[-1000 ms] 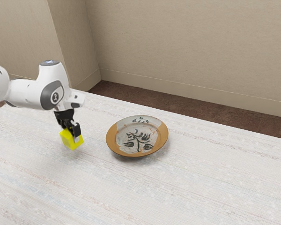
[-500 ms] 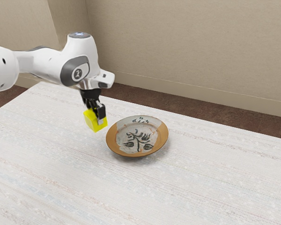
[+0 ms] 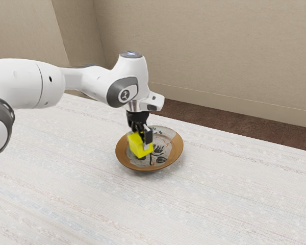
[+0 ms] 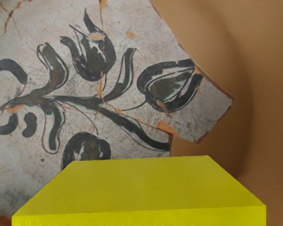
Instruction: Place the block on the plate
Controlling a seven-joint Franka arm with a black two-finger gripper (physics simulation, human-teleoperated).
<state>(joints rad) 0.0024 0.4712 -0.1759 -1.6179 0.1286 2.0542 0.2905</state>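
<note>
gripper (image 3: 142, 142): pinching the yellow block (image 3: 139, 146), fingers parting just its width | block: hanging right under the gripper, seemingly over the painted plate (image 3: 177, 151) | tip: imo it's needing some centering, then lowering gently, releasing only once it's sitting flat

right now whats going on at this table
A robot arm has a yellow block gripped in its jaws and holds it over a patterned plate with an orange-brown rim. In the wrist view, the block appears in front of the plate's painted plant design. The task is to place the block on the plate; it is in the jaws, not yet released. Whether its underside touches the plate, I can't tell from these views.
</note>
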